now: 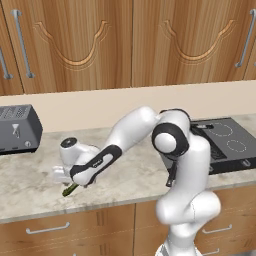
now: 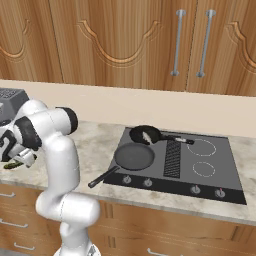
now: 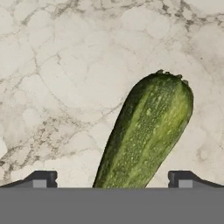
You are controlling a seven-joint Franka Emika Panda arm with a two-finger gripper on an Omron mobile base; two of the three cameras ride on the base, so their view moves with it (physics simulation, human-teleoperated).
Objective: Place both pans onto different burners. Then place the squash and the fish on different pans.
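Note:
The squash lies dark green on the marble counter, its blunt end pointing away from the hand. My gripper stands open low over it, one fingertip on each side and neither touching. From the left base the squash tip pokes out under the hand. On the cooktop the wider pan sits front left, its handle over the edge. Behind it, the smaller pan holds a pale sliver that looks like the fish. Two ring burners on the right are bare.
A grey toaster stands at the back left of the counter, beyond the hand. Wooden cabinets hang above, and drawers run below the counter edge. A ribbed vent strip divides the cooktop, with knobs along its front.

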